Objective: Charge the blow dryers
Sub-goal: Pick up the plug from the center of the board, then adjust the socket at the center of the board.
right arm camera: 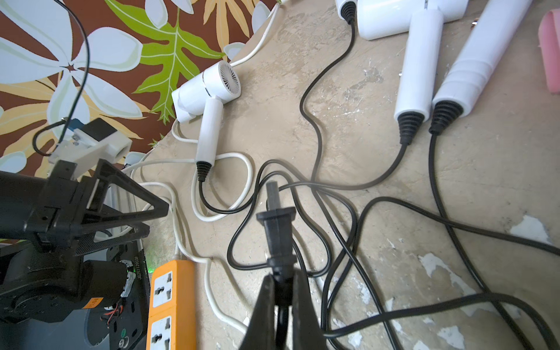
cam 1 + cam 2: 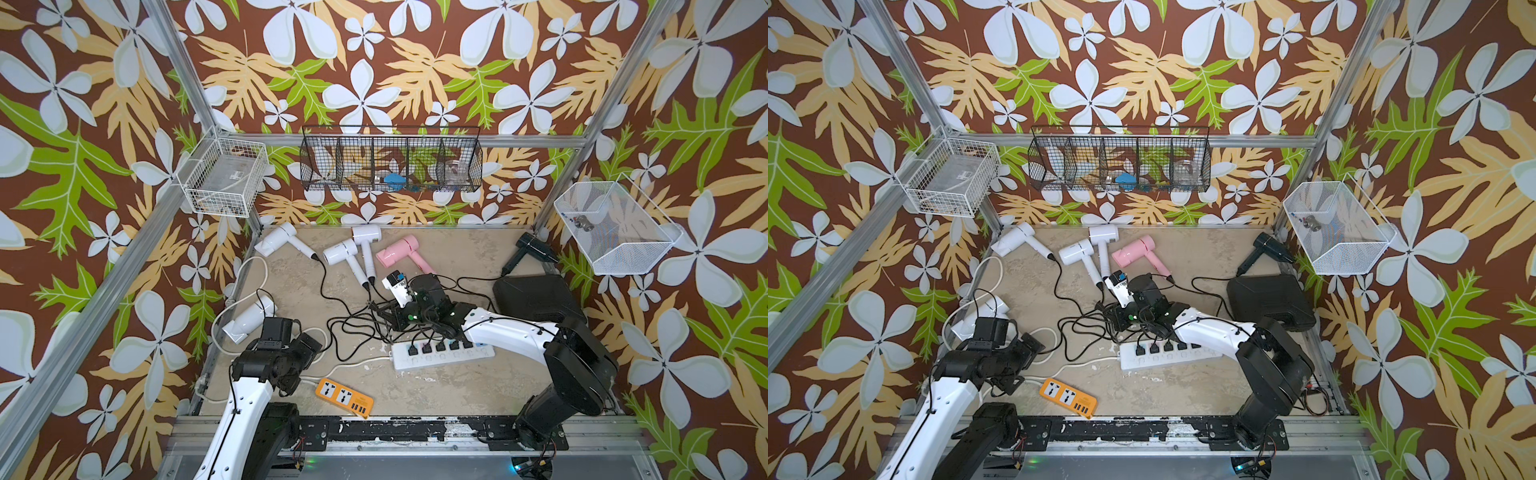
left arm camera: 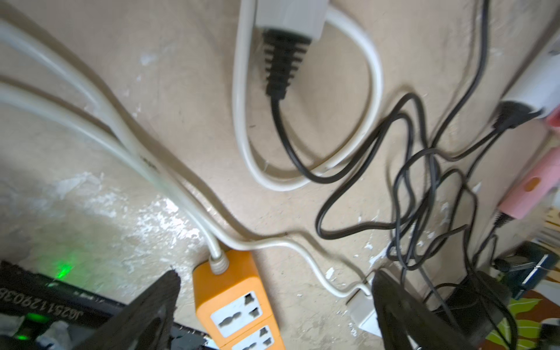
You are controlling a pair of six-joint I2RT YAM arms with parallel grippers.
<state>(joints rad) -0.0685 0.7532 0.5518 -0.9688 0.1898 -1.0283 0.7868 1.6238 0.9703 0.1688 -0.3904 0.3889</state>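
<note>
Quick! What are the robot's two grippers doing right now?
Left gripper: open, holding nothing.
Right gripper: shut on a black plug.

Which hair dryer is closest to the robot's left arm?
The white hair dryer lying apart from the rest, right beside the left arm. The pink one, the black one and the other white ones lie farther back.

White printing on the black arm base (image 3: 42, 306) just beside the orange power strip (image 3: 230, 281) reads, upside down, roughly "J0251129038". An orange sticker (image 1: 94, 302) near that strip seems to read "1-04".
</note>
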